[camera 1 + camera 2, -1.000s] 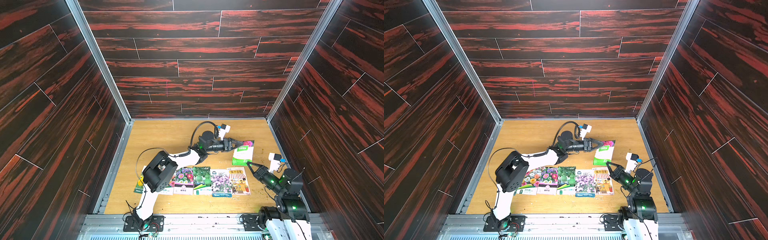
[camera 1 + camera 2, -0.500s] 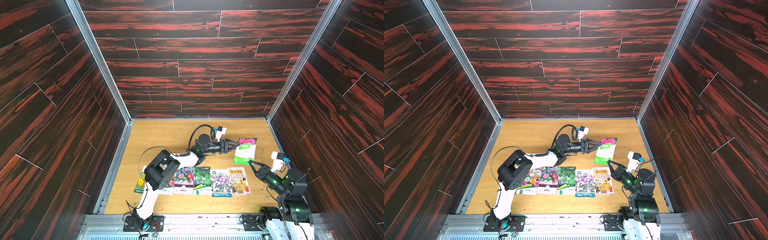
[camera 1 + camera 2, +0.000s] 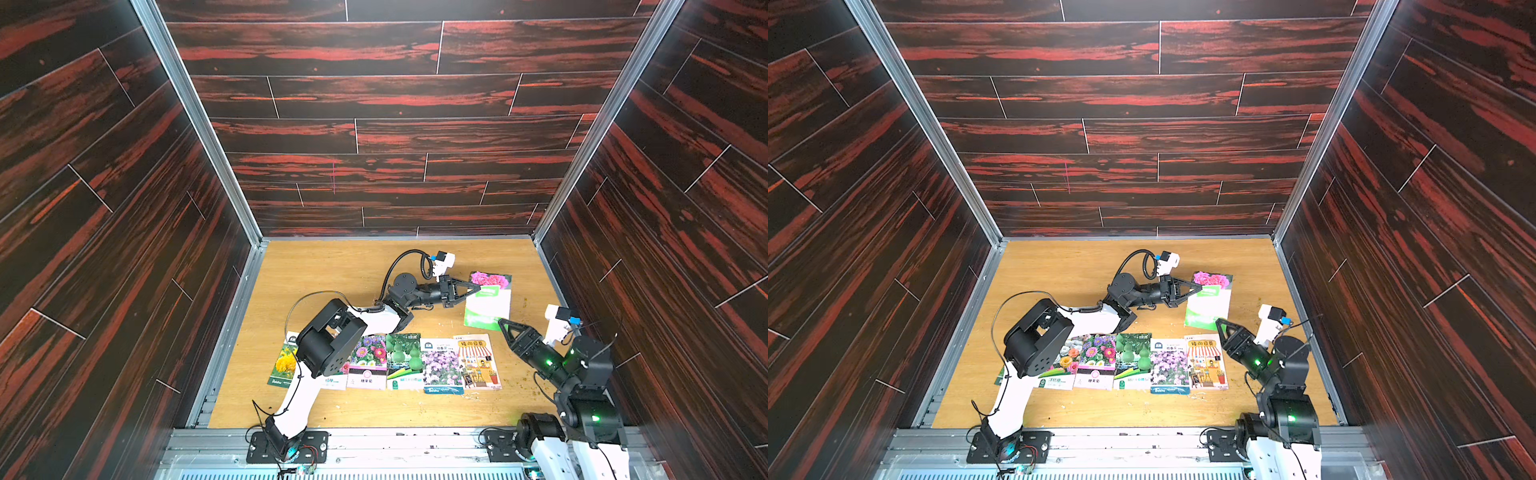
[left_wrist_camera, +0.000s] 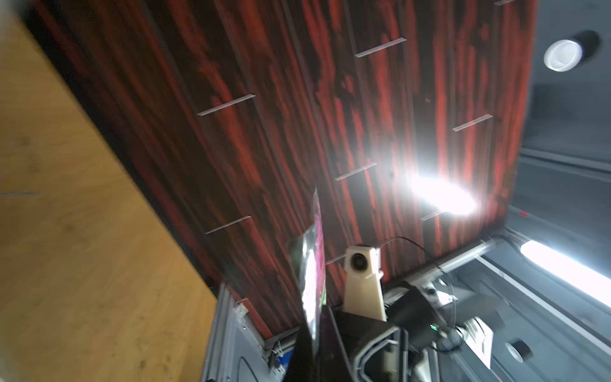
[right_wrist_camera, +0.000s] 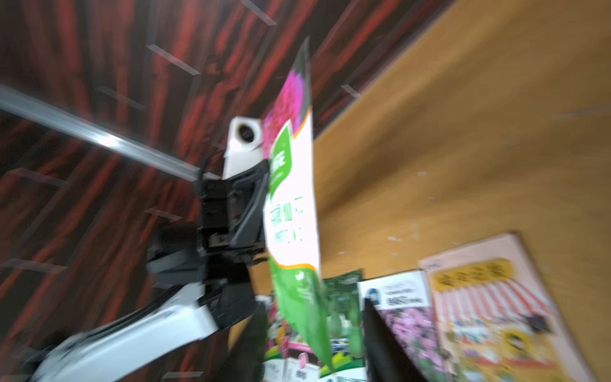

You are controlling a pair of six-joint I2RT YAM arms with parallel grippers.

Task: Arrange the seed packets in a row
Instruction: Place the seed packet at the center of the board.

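The left claw (image 3: pixel 477 286) is closed tight on the left long edge of the magenta-flower packet (image 3: pixel 488 301), about the middle of that edge. It carries the packet over the far right part of the counter (image 3: pixel 332 274). The right claw (image 3: pixel 503 323) is at the packet's near green end. In the right wrist view its fingers (image 5: pixel 380 330) stand apart with the green corner between them and do not seem to press it, so I take this claw as open.

The packet looks very light and thin. In the left wrist view it shows edge-on, only a sheet with strong glare, so the paper is glossy and probably slippery. Held by one edge, it will likely bend or swing, and a shallow pinch could slide off. I think the best hold is deep on the margin, near the middle of a long side, as it is held here.

On the near side lies the row, edge to edge: the yellow-flower packet (image 3: pixel 284 361) at the left, then further packets up to the gourd packet (image 3: pixel 403 357), the purple-flower packet (image 3: pixel 441 365) and the orange shop packet (image 3: pixel 478 361) at the right. The bare spot just right of that one seems the place for the packet.
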